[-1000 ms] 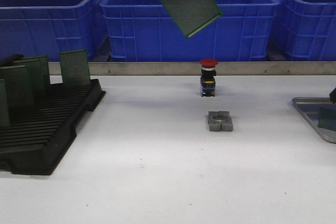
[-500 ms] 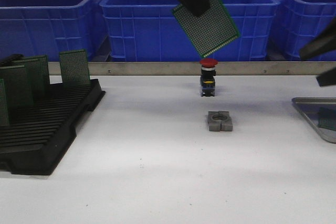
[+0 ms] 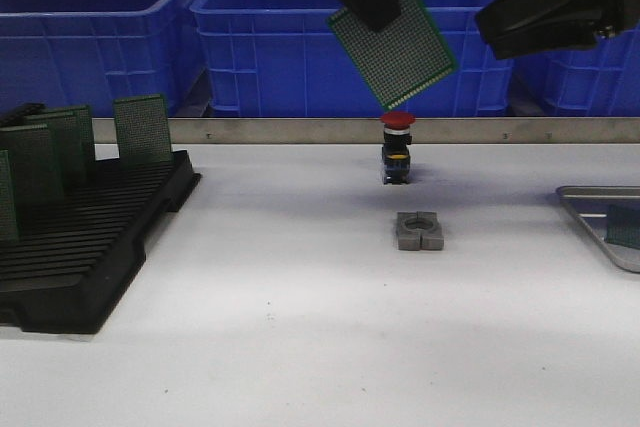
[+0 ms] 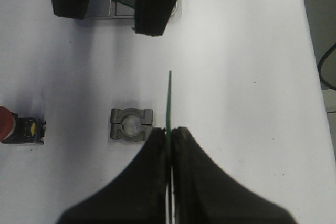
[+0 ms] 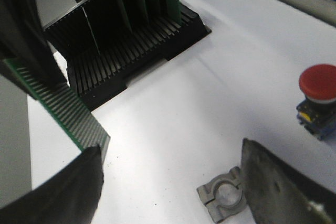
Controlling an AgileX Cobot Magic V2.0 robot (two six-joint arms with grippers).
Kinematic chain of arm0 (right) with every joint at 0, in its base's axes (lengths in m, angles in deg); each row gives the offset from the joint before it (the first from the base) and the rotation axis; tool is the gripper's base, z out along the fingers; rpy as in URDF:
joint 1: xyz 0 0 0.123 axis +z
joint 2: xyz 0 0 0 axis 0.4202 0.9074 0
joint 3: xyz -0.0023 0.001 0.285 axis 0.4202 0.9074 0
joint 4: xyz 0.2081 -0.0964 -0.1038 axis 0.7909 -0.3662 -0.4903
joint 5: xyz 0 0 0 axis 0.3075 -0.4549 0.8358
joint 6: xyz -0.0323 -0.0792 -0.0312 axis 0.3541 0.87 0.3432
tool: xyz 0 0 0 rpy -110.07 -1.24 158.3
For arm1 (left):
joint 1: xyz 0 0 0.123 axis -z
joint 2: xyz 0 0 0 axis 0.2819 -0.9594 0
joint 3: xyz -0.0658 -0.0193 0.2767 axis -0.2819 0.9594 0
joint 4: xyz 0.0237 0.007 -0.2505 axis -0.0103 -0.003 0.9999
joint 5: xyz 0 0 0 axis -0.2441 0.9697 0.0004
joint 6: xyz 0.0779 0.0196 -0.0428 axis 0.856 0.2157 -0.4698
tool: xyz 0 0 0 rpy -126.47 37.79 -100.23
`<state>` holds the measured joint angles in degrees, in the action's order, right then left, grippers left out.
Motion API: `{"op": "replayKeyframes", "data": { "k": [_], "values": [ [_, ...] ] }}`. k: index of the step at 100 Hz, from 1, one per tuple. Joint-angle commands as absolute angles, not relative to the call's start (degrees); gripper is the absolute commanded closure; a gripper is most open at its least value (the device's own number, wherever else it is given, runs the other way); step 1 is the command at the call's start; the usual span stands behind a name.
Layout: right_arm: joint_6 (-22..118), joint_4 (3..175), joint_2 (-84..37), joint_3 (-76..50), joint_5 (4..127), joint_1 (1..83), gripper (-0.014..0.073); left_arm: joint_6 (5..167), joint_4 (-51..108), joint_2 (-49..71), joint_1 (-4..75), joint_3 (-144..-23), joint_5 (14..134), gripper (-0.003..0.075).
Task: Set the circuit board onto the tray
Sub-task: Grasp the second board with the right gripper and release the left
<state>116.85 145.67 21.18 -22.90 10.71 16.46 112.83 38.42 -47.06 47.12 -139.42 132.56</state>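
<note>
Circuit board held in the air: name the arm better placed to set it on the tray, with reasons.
Right. The tray sits at the table's right edge. The left gripper pinches the circuit board mid-table, and the right gripper is open beside it, apparently set for a handover.

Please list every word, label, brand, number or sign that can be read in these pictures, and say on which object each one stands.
None: no text can be read in any view.
The push button with the red cap has a small yellow patch; any marking on it is too small to read.
The held circuit board, the boards in the black rack and the blue bins show no readable print.
</note>
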Motion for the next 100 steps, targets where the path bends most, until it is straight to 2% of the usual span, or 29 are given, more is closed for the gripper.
{"op": "replayKeyframes", "data": {
  "k": [1,30,100],
  "values": [
    [122.0,147.8,17.3,-24.6,2.0,17.1,0.0033,112.3,41.8,-43.7,47.6,-141.0,134.4,0.0739],
    [129.6,145.5,16.1,-24.6,2.0,19.7,0.0033,112.3,41.8,-43.7,47.6,-141.0,134.4,0.0739],
    [129.2,145.4,16.4,-24.6,6.4,26.0,0.0033,112.3,41.9,-43.7,47.6,-141.0,134.4,0.0739]
  ]
}}
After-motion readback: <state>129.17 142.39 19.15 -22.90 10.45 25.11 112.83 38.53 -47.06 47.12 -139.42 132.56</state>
